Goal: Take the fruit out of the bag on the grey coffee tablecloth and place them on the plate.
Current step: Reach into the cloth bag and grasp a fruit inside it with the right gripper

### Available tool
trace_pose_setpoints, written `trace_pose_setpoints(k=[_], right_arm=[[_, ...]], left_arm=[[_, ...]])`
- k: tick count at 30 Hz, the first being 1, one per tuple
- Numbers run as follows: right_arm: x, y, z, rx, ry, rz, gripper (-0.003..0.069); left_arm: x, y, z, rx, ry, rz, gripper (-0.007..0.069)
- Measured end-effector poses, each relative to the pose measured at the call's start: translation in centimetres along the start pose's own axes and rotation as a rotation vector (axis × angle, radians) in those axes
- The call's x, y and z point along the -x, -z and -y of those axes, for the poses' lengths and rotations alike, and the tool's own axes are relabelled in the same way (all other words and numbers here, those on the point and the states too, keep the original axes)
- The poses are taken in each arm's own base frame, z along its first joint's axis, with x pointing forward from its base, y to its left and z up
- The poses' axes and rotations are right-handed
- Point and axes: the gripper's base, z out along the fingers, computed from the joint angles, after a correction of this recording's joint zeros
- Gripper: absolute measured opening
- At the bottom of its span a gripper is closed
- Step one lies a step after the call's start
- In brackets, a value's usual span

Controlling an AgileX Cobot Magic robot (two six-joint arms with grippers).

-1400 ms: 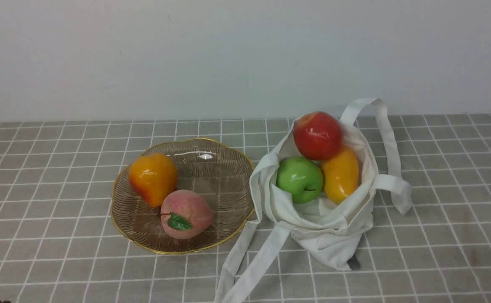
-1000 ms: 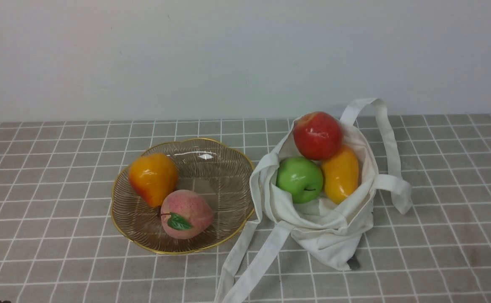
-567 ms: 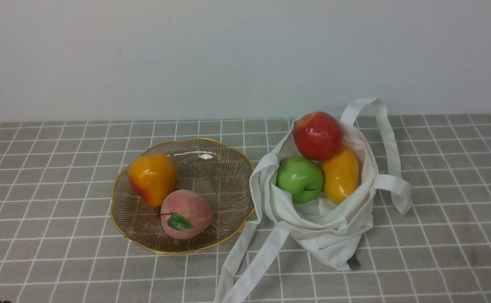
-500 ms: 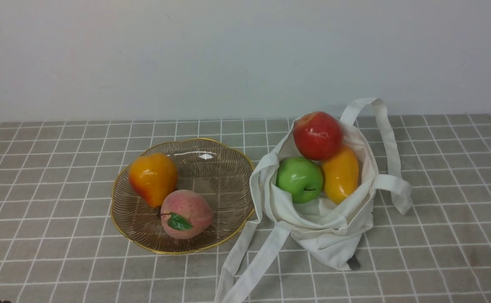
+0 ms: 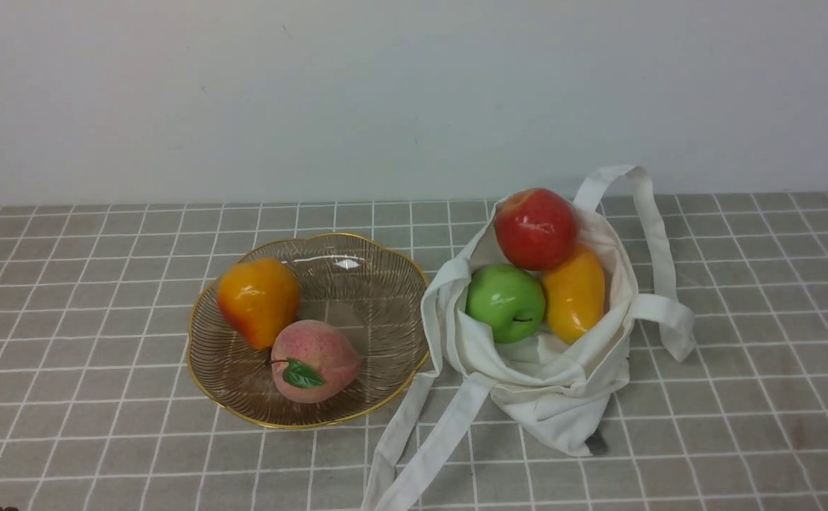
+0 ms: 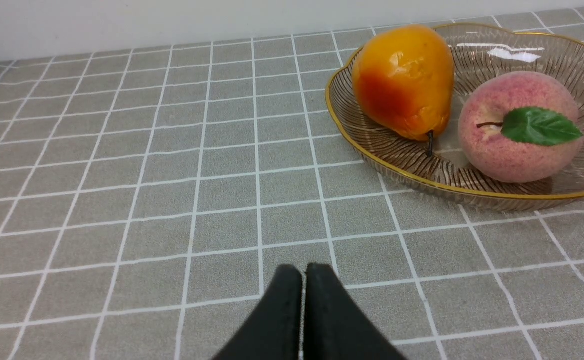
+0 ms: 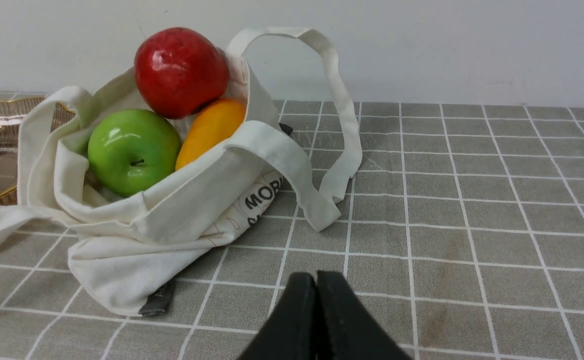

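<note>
Starting the first pick, with nothing lifted yet: red apple, green apple and mango all in the bag, right of the cloth's middle, toward its far edge. Plate just left of the bag, carrying a pear and a peach.

Left gripper pressed closed on nothing, low over bare cloth near the plate. Right gripper likewise closed and empty, low on the bag's near side.

Spread the right jaws wide before reaching. Take the red apple first, as it rides highest, on the other two. Come down from above and clamp across the widest part; glossy skin probably slips. Lift straight up, clear of fabric and the strap loop beside it. Set down on the plate's bare far-right part, away from pear and peach.

Printed in black on the bag's side: "MOB", the rest folded away, with a second line cut off below. Dark tag at a bottom corner, lettering unreadable.
</note>
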Motion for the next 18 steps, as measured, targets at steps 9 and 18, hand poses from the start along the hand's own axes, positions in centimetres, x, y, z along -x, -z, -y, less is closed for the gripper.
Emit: trace_pose_setpoints(k=[9, 18], right_arm=[[0.00, 0.00, 0.02, -0.002, 0.007, 0.000, -0.0015], [0.00, 0.00, 0.02, -0.002, 0.008, 0.000, -0.0015]], left_arm=[[0.00, 0.00, 0.00, 0.000, 0.000, 0.000, -0.0008], [0.00, 0.00, 0.00, 0.000, 0.000, 0.000, -0.0008]])
